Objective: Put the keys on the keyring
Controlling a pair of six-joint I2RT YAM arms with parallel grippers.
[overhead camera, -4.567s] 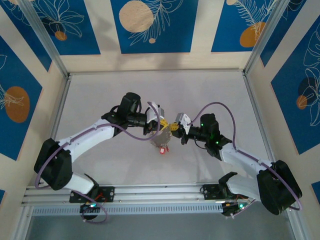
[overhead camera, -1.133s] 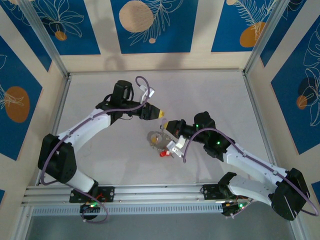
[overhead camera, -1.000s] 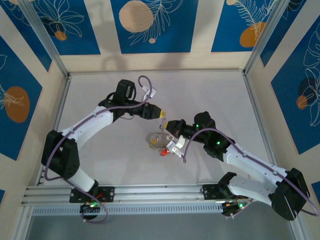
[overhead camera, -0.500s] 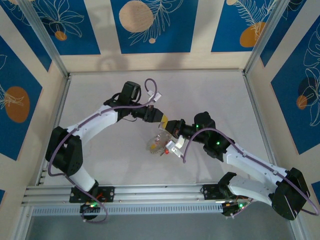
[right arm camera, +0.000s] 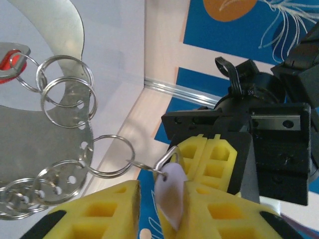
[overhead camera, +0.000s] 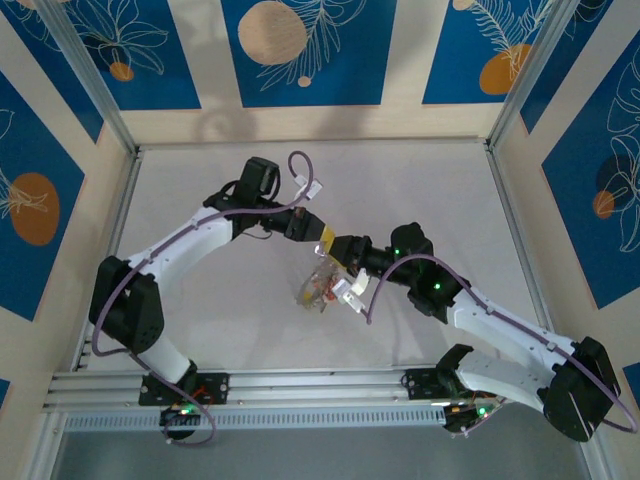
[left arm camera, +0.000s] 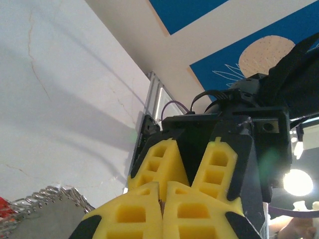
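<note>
My left gripper [overhead camera: 325, 237] and right gripper [overhead camera: 341, 250] meet tip to tip above the table. In the right wrist view the left gripper [right arm camera: 209, 144] is shut on a small wire ring that runs through a pale purple key [right arm camera: 169, 196]. That key leans on one finger of my right gripper [right arm camera: 159, 191], whose jaws stand apart. From it a chain of split rings hangs down to the wide grey keyring [right arm camera: 35, 129], with a red key [right arm camera: 10, 55] at its far side. The left wrist view has the left gripper [left arm camera: 163, 191] shut and the keyring [left arm camera: 47, 211] at the lower left.
The ring bundle [overhead camera: 318, 288] dangles just over the white table [overhead camera: 200, 330], below the two grippers. Aluminium rails [overhead camera: 120, 230] and patterned blue walls [overhead camera: 310, 50] enclose the table on three sides.
My left gripper moved right to the right gripper and shut on the wire ring. The right gripper's jaws have parted. The ring bundle has swung slightly left and down.
</note>
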